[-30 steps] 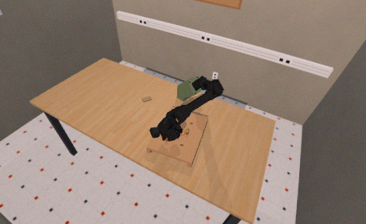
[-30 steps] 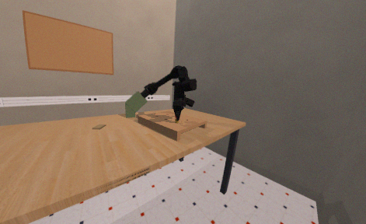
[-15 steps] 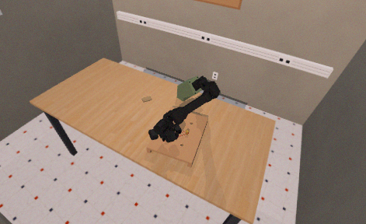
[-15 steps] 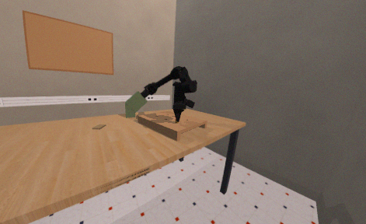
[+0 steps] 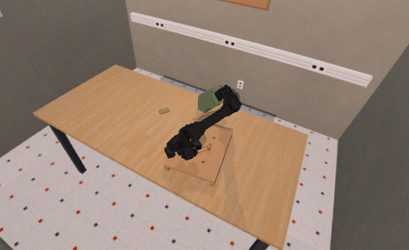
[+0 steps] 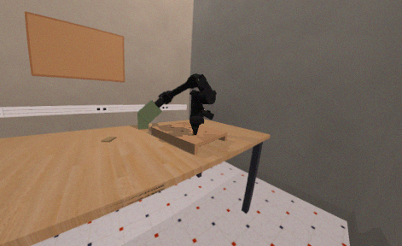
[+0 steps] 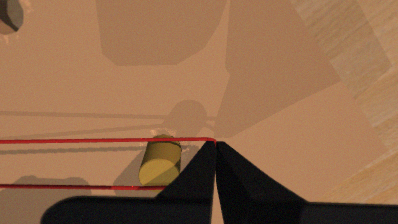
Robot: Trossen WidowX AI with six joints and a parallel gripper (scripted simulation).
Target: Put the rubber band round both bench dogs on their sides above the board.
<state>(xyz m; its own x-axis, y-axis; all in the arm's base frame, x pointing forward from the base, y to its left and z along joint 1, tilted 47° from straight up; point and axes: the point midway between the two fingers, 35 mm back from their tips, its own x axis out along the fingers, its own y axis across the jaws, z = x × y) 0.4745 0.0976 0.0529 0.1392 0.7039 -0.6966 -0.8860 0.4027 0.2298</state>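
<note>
My gripper [image 7: 214, 149] is shut, and its fingertips pinch the red rubber band [image 7: 100, 141]. The band runs taut from the left edge of the wrist view in two strands, the upper one ending at the fingertips. A yellow bench dog [image 7: 160, 161] stands in the board between the two strands, just left of the fingers. I cannot tell how high the band is against it. An empty hole [image 7: 10, 15] shows at the top left corner. In the top and exterior views the gripper [image 5: 189, 152] [image 6: 194, 129] points down over the wooden board [image 5: 201, 155] [image 6: 187, 136], which lies flat on the table.
The arm's green base [image 5: 209, 99] [image 6: 148, 114] stands behind the board. A small tan piece [image 5: 163, 110] [image 6: 108, 138] lies on the table to the left. The board sits near the table's right end and front edge [image 6: 238, 143].
</note>
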